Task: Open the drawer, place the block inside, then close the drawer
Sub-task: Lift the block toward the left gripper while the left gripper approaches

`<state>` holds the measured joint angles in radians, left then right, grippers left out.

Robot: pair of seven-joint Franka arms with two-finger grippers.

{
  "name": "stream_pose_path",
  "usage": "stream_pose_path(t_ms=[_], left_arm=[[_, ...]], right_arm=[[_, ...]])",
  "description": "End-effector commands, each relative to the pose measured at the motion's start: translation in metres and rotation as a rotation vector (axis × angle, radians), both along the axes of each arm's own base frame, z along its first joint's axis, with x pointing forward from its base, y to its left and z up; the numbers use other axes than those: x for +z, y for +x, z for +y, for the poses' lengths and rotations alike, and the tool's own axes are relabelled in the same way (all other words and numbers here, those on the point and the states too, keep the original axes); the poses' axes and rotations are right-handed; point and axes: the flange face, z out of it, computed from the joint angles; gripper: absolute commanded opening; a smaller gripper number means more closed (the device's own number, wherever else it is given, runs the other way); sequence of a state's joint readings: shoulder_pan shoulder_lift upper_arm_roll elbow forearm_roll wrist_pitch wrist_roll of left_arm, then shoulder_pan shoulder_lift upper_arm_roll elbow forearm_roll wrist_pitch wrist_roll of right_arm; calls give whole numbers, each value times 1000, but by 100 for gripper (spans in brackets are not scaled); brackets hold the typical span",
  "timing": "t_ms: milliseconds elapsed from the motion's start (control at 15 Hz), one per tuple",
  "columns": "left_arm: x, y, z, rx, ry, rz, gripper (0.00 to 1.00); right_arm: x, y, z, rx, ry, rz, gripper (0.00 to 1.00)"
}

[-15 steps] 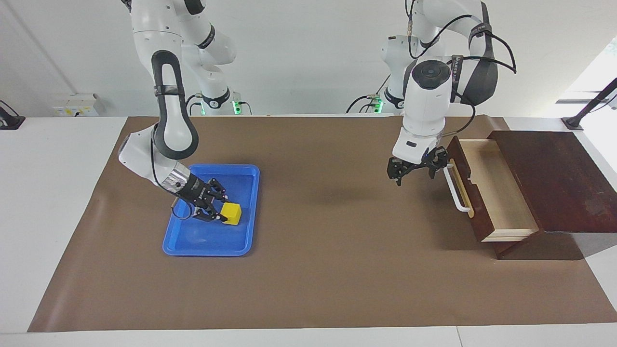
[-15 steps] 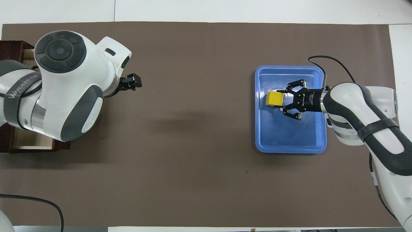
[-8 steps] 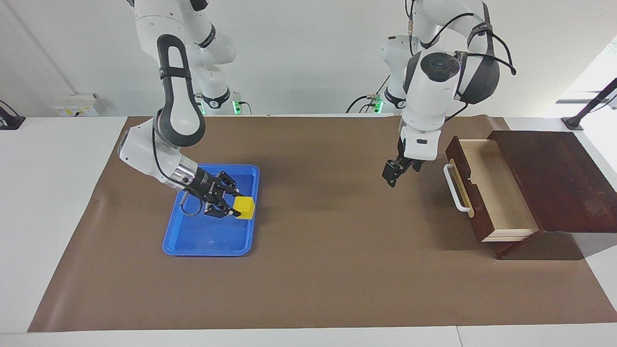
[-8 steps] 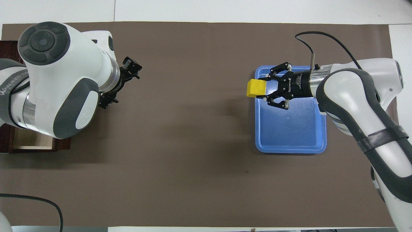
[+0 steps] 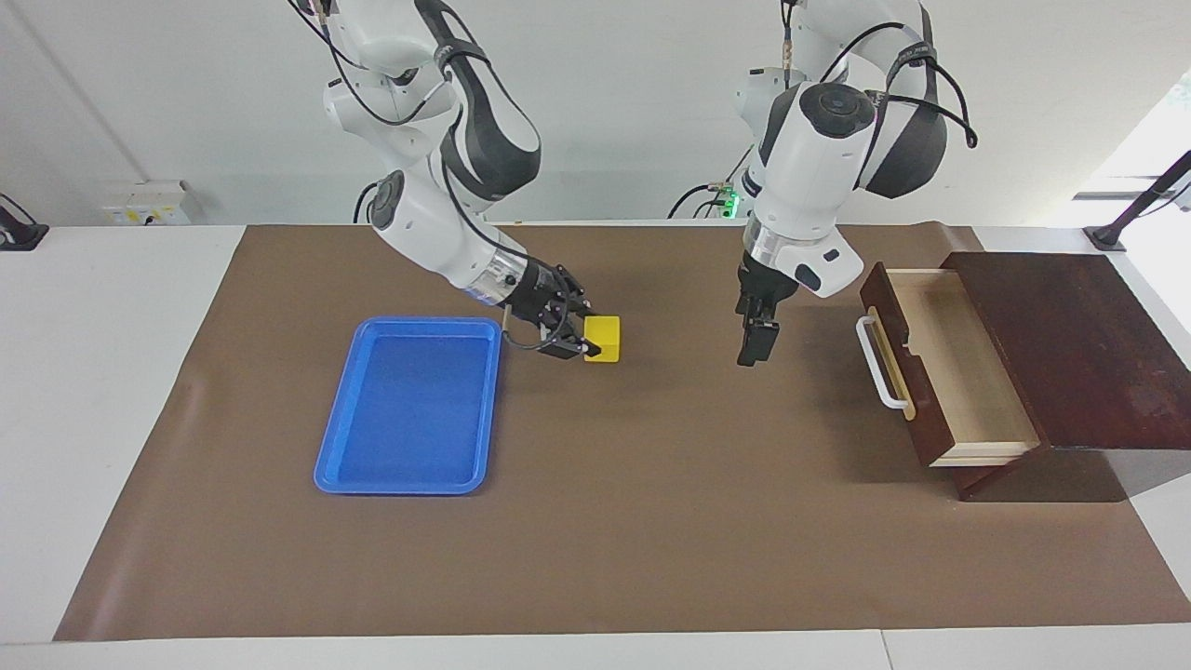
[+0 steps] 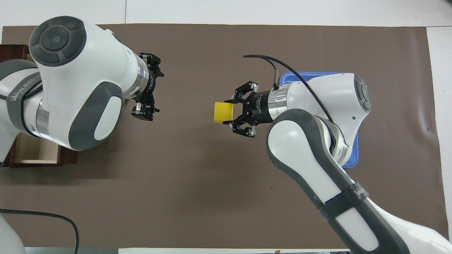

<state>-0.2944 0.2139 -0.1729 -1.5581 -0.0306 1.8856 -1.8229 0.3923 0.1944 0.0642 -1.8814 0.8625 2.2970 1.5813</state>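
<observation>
Even, bright, diffuse room light, both views sharp. Brown paper mat (image 5: 595, 521) is matte, with soft blurry shadows under both arms near its middle. Strong daylight blows out the window area at the edge past the left arm's end of the tabletop in the facing view. Dark reddish-brown wooden box (image 5: 1079, 354) casts a darker shadow on the mat along its edge nearest the robots. Glossy blue plastic tray (image 5: 409, 409) shows faint sheen. No visible edge distortion.

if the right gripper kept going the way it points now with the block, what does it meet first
Probably the left gripper. The right gripper, shut on the block, points across the brown mat toward the left arm's end, where the left gripper hangs open in that line. The open drawer comes after it. Heights may differ, so it could pass by.
</observation>
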Motion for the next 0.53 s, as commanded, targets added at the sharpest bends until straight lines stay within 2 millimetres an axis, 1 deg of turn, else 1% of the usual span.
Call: stream_pose_path(t_ms=[0, 67, 133, 200, 333, 400, 467], left_arm=[[-8, -3, -38, 14, -37, 38, 100], [-19, -10, -47, 25, -32, 43, 100], [-25, -20, -60, 33, -30, 44, 100], [-27, -26, -68, 53, -34, 43, 100], [-34, -33, -79, 118, -51, 35, 100], [-38, -39, -81, 129, -50, 38, 100], [-47, -50, -87, 113, -37, 50, 100]], right_arm=[[2, -3, 14, -9, -19, 3, 0], [3, -8, 21, 0, -18, 5, 0], [1, -11, 25, 6, -18, 9, 0], [1, -13, 29, 13, -20, 10, 0], [2, -15, 31, 15, -18, 9, 0], [2, -15, 32, 19, -19, 9, 0], [2, -15, 31, 18, -19, 8, 0]])
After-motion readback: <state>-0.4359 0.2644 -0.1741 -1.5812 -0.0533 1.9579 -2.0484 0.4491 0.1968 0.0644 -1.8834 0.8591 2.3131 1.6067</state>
